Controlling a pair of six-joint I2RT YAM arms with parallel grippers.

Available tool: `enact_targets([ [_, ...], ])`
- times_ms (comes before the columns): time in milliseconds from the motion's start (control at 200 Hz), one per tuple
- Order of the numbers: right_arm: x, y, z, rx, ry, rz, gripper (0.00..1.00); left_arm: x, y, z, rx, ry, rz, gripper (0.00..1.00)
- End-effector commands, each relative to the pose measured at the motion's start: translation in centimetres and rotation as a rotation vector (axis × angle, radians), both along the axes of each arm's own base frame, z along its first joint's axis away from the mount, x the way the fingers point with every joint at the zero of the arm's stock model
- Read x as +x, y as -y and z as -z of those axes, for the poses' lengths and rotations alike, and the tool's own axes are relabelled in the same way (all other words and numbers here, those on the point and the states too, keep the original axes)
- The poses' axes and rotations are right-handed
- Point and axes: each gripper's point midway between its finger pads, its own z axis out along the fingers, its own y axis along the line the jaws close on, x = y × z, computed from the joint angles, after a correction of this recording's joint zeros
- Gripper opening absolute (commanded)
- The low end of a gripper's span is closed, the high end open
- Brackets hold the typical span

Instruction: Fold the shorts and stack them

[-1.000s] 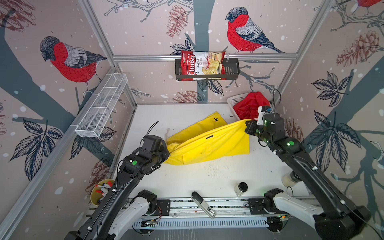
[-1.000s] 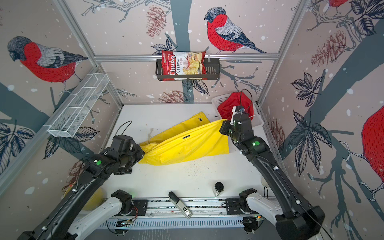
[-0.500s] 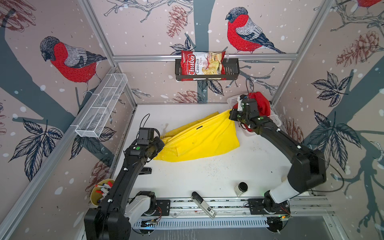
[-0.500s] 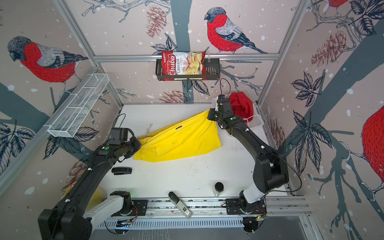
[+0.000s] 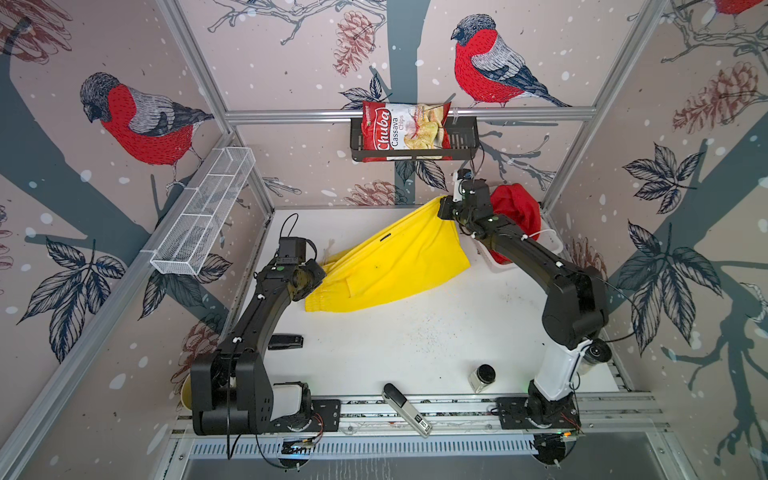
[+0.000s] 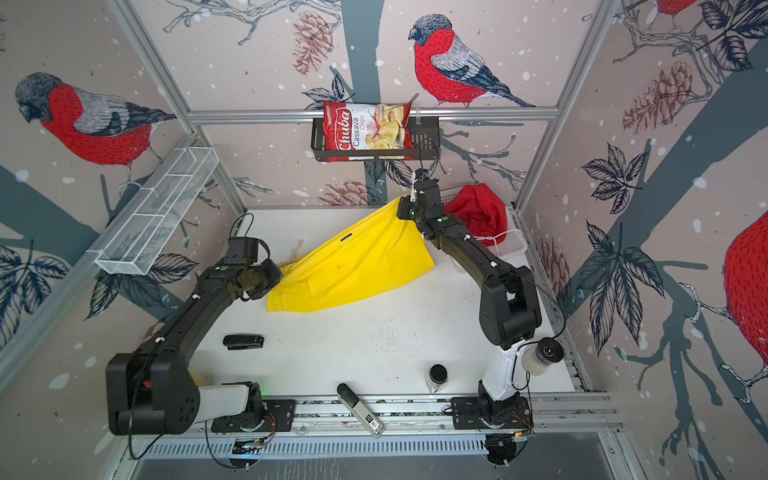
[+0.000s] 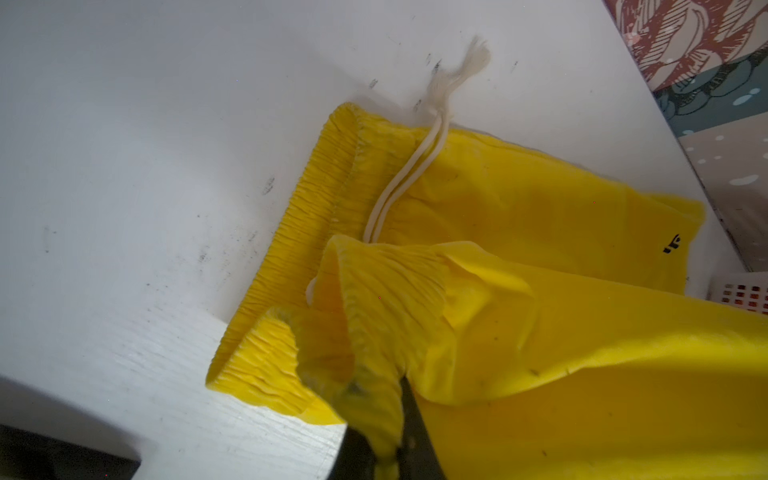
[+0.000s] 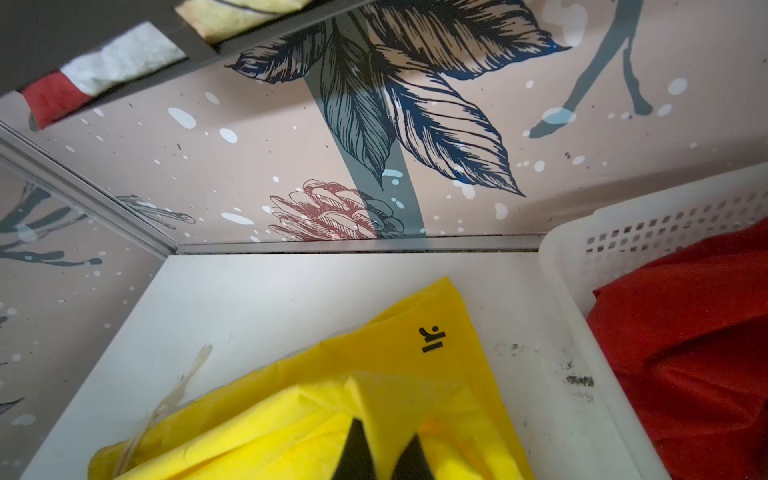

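Yellow shorts [image 5: 399, 266] are lying stretched across the far half of the white table [image 5: 415, 345], running from about 9 o'clock toward 1 o'clock in both top views. Left gripper [image 7: 384, 419] is working at the 9 o'clock end, its jaws pressed together on a bunched fold of the gathered waistband (the wrist view is showing yellow cloth squeezed between the two black fingers). Right gripper [image 8: 384, 440] is pinching a leg corner at the 1 o'clock end, jaws closed on the fabric and holding that corner above a lower layer. A black mark [image 8: 432, 338] is showing on the lower leg. White drawstring [image 7: 409, 174] is trailing over the waistband, its frayed end resting on the table. Red shorts [image 5: 517, 212] are sitting crumpled in the white basket [image 5: 556, 246] at the 2 o'clock corner, just beside the right arm. A small jar [image 5: 482, 376] is standing near 5 o'clock, well apart from both pairs.
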Motion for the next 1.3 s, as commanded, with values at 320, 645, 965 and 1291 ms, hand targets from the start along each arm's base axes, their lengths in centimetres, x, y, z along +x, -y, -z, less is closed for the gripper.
enact_targets([
  [320,6.4,0.9,-2.7,-0.235,0.317,0.302,0.0,-2.1,-3.6,3.6,0.137,-0.167,-0.044,0.0],
  [645,12.6,-1.3,6.5,-0.397,0.174,0.325,0.0,2.0,-4.6,3.7,0.088,-0.172,-0.038,0.0],
  [965,13.2,-0.8,11.2,-0.481,0.152,0.342,0.05,5.6,-4.4,6.1,0.039,-0.224,-0.028,0.18],
  [1291,13.4,-0.6,12.3,-0.491,0.141,0.344,0.63,7.0,-4.1,6.0,0.005,-0.181,-0.044,0.45],
])
